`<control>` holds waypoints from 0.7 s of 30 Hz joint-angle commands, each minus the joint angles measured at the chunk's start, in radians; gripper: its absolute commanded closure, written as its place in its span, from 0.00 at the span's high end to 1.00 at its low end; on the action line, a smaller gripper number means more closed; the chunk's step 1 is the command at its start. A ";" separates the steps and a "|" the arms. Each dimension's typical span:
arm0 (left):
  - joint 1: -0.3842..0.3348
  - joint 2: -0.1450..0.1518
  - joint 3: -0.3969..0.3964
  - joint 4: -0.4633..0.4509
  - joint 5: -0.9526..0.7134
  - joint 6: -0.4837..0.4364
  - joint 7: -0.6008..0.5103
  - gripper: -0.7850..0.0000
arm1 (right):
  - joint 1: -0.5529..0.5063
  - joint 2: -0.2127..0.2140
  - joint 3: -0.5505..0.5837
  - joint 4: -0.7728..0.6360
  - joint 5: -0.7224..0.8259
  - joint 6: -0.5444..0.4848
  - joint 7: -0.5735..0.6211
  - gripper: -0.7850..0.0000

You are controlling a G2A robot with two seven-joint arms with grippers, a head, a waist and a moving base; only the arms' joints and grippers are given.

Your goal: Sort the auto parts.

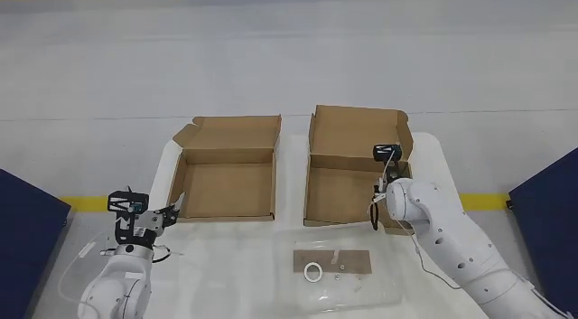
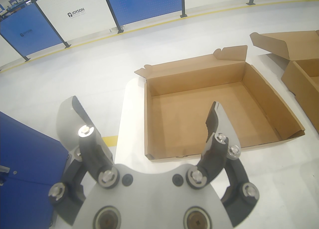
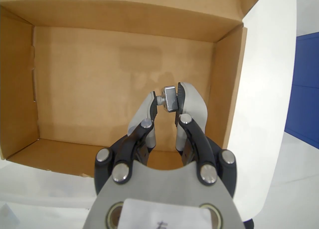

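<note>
My right gripper (image 3: pixel 167 98) is shut on a small grey metal part (image 3: pixel 169 101) with a square head and a short round stem, held above the floor of the right cardboard box (image 3: pixel 99 70). From above, that gripper (image 1: pixel 374 211) hangs over the near right corner of the right box (image 1: pixel 336 194). My left gripper (image 2: pixel 147 113) is open with nothing between its fingers, and sits near the table's left edge beside the left cardboard box (image 2: pixel 199 115), which holds nothing. In the top view the left gripper (image 1: pixel 163 212) is just left of that box (image 1: pixel 226 188).
A clear plastic bag (image 1: pixel 348 278) lies near the table's front, with a brown card (image 1: pixel 332 261), a white ring (image 1: pixel 312 272) and a few tiny parts in it. Both boxes have their lids standing open at the back. Blue panels flank the table.
</note>
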 commanded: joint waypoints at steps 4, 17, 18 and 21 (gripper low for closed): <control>0.000 0.000 0.000 0.000 0.000 0.000 0.000 1.00 | 0.030 -0.018 -0.026 0.062 -0.009 0.018 0.039 0.00; 0.000 0.000 0.000 0.000 0.000 0.000 0.000 1.00 | 0.080 -0.059 -0.064 0.162 -0.026 0.041 0.079 0.00; 0.000 0.000 0.000 0.000 0.000 0.000 0.000 1.00 | 0.083 -0.062 -0.066 0.168 -0.026 0.041 0.079 0.00; 0.000 0.000 0.000 0.000 0.000 0.000 0.000 1.00 | 0.089 -0.070 -0.072 0.187 -0.028 0.039 0.076 0.00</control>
